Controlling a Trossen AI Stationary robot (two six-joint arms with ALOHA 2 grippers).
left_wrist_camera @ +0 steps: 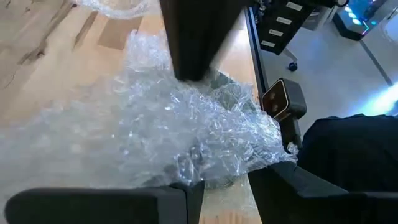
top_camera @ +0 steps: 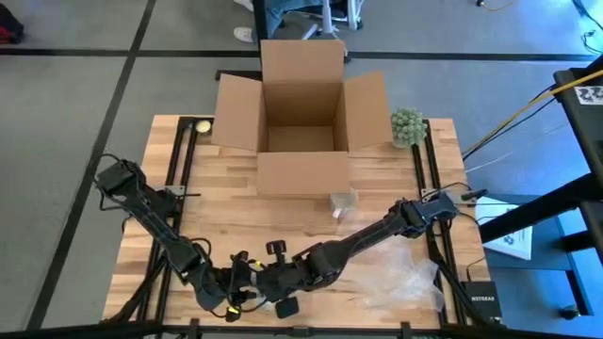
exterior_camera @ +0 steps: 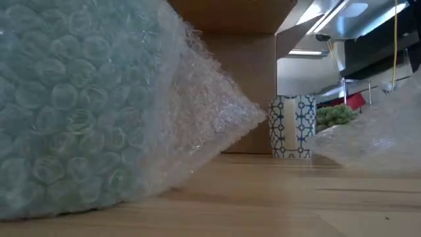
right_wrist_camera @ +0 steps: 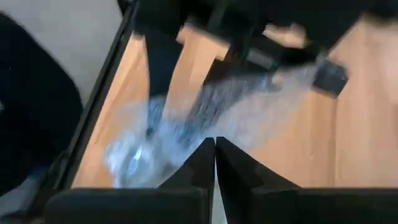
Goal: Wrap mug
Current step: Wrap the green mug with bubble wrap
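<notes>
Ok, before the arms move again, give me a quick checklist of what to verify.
1. Other mug upright in front of the box: ok.
2. Mug wrapped: ok, it is covered in bubble wrap.
3. Bubble wrap lies right at the left gripper: ok.
4. Right gripper holding wrap: cannot tell; its jaws are shut.
5. Box flaps open: ok.

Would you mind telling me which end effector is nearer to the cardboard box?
Right, narrowly. The right end effector and the left end effector both sit at the table's near edge, far from the cardboard box.
</notes>
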